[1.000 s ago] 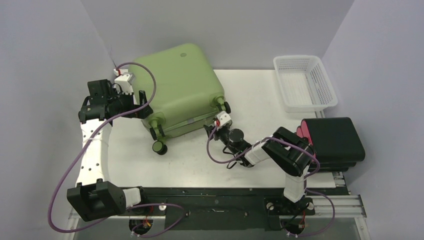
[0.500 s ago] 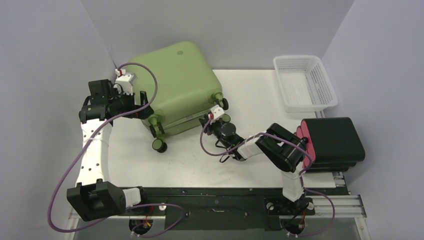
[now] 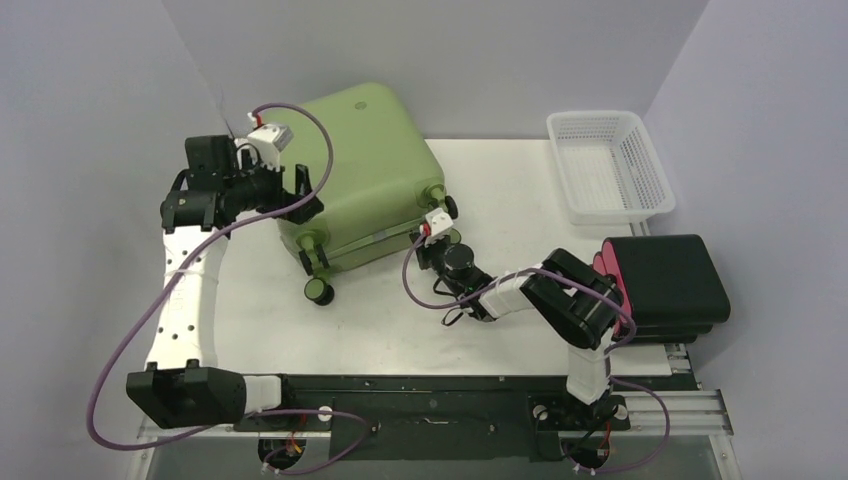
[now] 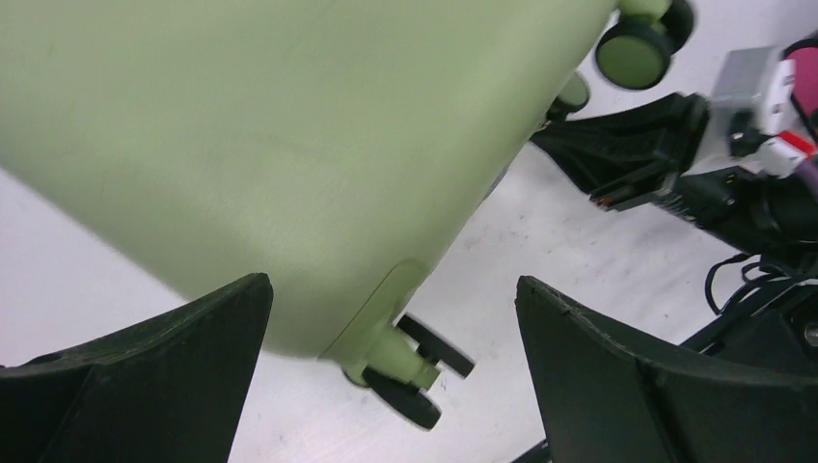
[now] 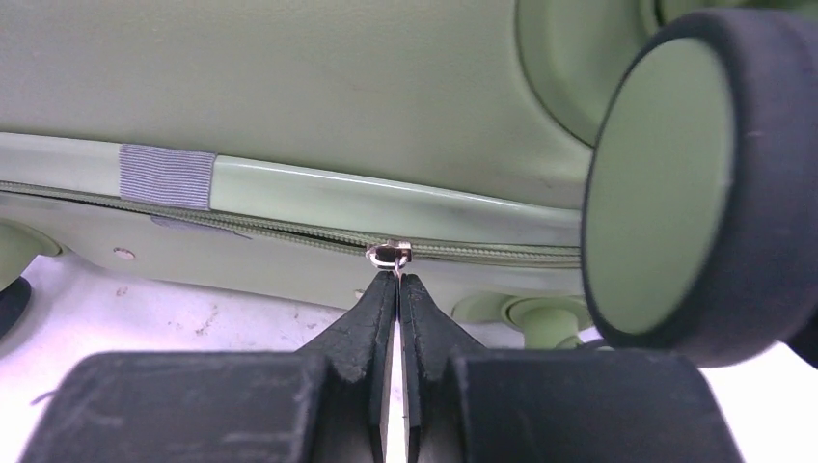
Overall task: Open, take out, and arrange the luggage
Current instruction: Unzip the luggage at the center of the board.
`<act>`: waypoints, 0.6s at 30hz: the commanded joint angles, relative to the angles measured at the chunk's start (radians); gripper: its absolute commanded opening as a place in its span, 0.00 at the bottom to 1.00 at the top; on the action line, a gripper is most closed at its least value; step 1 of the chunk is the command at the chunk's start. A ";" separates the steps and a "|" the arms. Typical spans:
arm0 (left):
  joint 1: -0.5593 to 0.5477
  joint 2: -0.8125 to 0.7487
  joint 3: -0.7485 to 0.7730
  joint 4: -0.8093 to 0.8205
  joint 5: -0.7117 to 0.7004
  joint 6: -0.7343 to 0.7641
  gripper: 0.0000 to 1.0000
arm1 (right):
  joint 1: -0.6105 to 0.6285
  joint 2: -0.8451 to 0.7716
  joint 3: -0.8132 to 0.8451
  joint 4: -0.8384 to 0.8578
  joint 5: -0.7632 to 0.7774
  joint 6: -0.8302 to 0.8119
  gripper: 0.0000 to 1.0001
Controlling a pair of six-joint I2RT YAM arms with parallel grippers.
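Note:
The olive-green luggage (image 3: 360, 170) lies closed on the white table, wheels toward me. My right gripper (image 3: 421, 244) is at its near right edge, beside a black wheel (image 5: 695, 193). In the right wrist view this gripper (image 5: 397, 280) is shut on the small metal zipper pull (image 5: 389, 254) of the green zipper (image 5: 241, 231). My left gripper (image 3: 308, 192) stands open at the luggage's left side. In the left wrist view the luggage shell (image 4: 270, 145) and one double wheel (image 4: 424, 371) fill the space between the wide-apart fingers (image 4: 193, 367), which touch nothing.
A white mesh basket (image 3: 608, 165) stands at the back right of the table (image 3: 500, 190). A black case with a pink-red side (image 3: 668, 285) sits at the right edge, next to the right arm. Grey walls close in the left, back and right.
My right gripper moved up to the luggage's near edge and shut on the zipper pull. My left gripper, still open, swung right and back, closer to the luggage's left side.

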 commanded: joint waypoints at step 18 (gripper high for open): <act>-0.407 0.520 0.344 0.192 0.190 -0.133 0.96 | -0.276 -0.124 -0.016 -0.156 -0.148 0.246 0.00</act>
